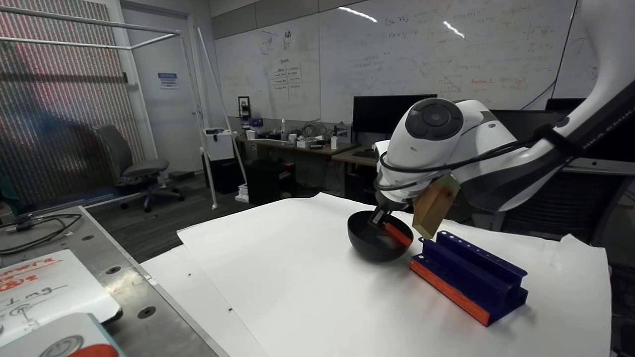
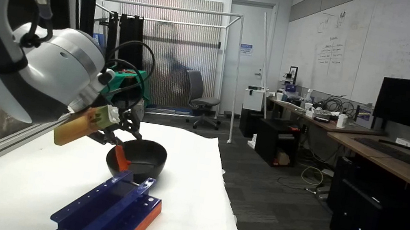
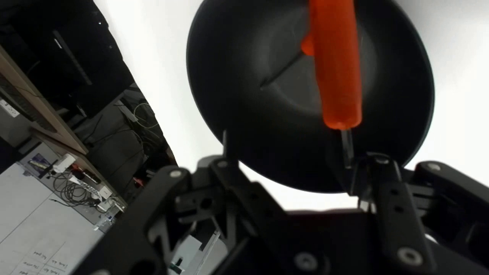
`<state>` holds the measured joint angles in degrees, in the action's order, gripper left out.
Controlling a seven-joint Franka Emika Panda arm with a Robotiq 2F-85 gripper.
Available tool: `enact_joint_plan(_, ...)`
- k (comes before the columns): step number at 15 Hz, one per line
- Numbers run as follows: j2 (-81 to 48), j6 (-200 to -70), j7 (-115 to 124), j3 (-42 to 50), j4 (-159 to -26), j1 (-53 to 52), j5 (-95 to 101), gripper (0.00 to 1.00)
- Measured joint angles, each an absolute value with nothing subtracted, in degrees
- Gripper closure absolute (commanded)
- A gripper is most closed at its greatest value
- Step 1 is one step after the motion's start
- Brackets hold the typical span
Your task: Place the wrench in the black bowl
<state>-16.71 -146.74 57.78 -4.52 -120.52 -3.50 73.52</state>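
Red, smooth wrench (image 3: 338, 76) slants into the round black bowl (image 3: 229, 91). The gripper (image 3: 288, 158) is spread wide; contact with the wrench is unclear.

Bent arm (image 1: 526, 173), hand (image 3: 288, 152) tilted downward, fingers (image 3: 386, 191) apart

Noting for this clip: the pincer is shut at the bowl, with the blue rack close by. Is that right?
Not shut: the wrist view shows the pincer open, its fingers apart. It is at the bowl, as you say, with the blue rack close by.
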Motion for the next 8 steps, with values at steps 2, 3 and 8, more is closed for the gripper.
enact_joint_plan(2,-17.6,-146.7,58.1,-4.5,-119.8,-3.6,73.6,0.00)
enact_joint_plan(3,-17.9,-146.7,58.3,-4.5,-119.4,-3.6,73.6,0.00)
enact_joint_plan(8,-17.6,-146.8,57.7,-4.7,-118.8,-3.8,71.5,0.00)
